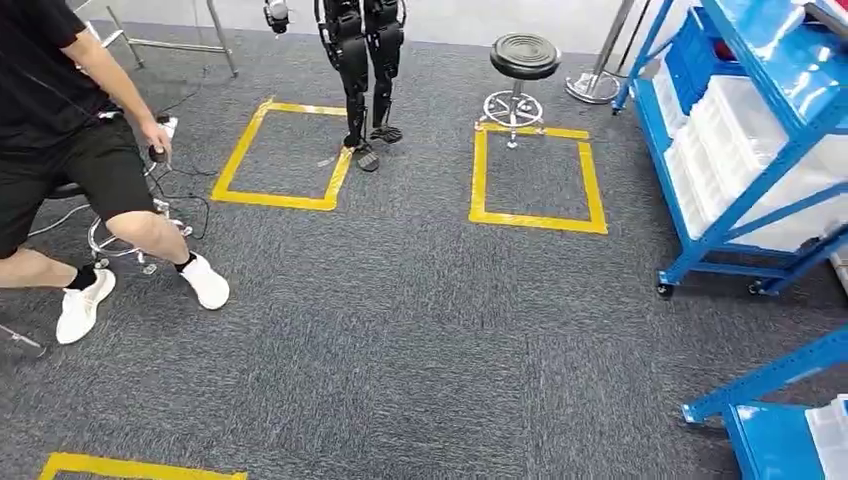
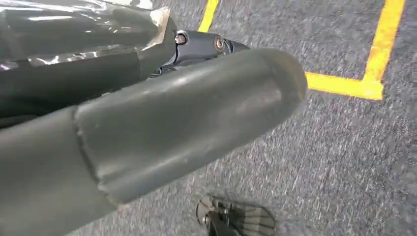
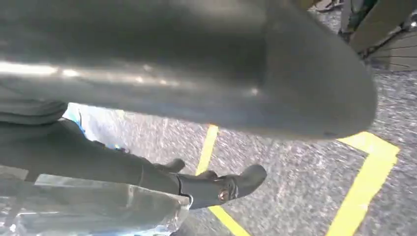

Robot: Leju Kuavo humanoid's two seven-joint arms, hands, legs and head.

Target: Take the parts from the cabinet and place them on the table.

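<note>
Both hands hang over grey carpet (image 1: pixel 400 330): the left hand (image 2: pixel 147 123) and right hand (image 3: pixel 187 88) each have a clear, crinkly wrapping and hold nothing. Judged not yet carrying; next it must get the parts from the cabinet. Open floor ahead, blue cabinet (image 1: pixel 745 150) right, seated person (image 1: pixel 70 150) left, stool (image 1: pixel 522 65) beyond.

Carpet (image 1: pixel 400 330), centre of frame: grey cloth pile, matt, rough. Tape squares (image 1: pixel 285 155), upper mid: yellow, smooth, slight sheen. Shelving rack (image 1: pixel 745 170), right edge: blue-painted metal, glossy; bins (image 1: pixel 720 130) on it are seen as translucent white plastic. Stool (image 1: pixel 523 55), top centre: black matt seat, chromed metal base. Left hand (image 2: pixel 162 128): thumb cover is rendered in grey smooth plastic w/ dull sheen; clear crinkly glossy film (image 2: pixel 74 29) wraps the hand beside the dark fingers. Right hand (image 3: pixel 196 73): same grey plastic, same film (image 3: pixel 88 211).
</note>
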